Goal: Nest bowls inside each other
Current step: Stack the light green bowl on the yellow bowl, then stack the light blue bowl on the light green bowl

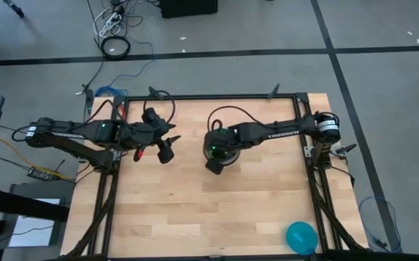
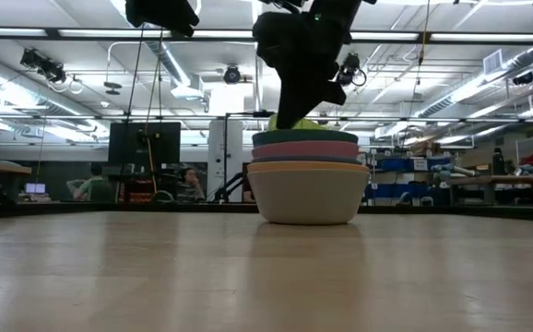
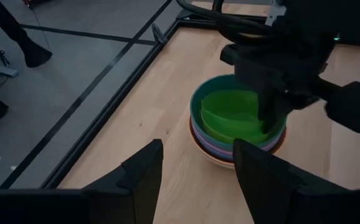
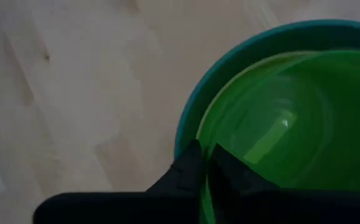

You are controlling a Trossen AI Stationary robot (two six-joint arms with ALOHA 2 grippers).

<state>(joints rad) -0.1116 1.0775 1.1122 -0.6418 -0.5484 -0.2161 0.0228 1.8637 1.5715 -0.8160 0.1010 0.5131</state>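
No legible brand or label on any bowl; only a faint pale strip of lettering along the right arm [image 1: 278,131], too small to read.

Nearest in the low view: bare wooden worktop [image 2: 156,277], then the stack of bowls [image 2: 308,180] standing upright, openings up, axis vertical. Grey-white bowl [image 2: 308,198] at the bottom, touching the worktop; above it thin rims only of orange [image 2: 309,167], a bluish one hard to tell apart, pink [image 2: 306,148] and teal [image 2: 305,136]. Bodies of those nested bowls hidden inside one another. Lime green bowl [image 3: 233,115] on top, sitting tilted inside the teal one, not level with it.

Right end effector [image 4: 206,163] directly over the stack, fingers clenched on the rim of the lime green bowl, one finger inside, one outside. Stack itself largely hidden beneath that arm in the high view.

Left end effector [image 3: 195,162] apart from the stack, to its left, fingers spread and released, nothing between them.

Cyan bowl [image 1: 301,237] alone near the worktop's lower right corner, well apart from the stack, upright.

Beyond the worktop, in the low view, a dim room with ceiling lights; a person seated far off, indistinct.
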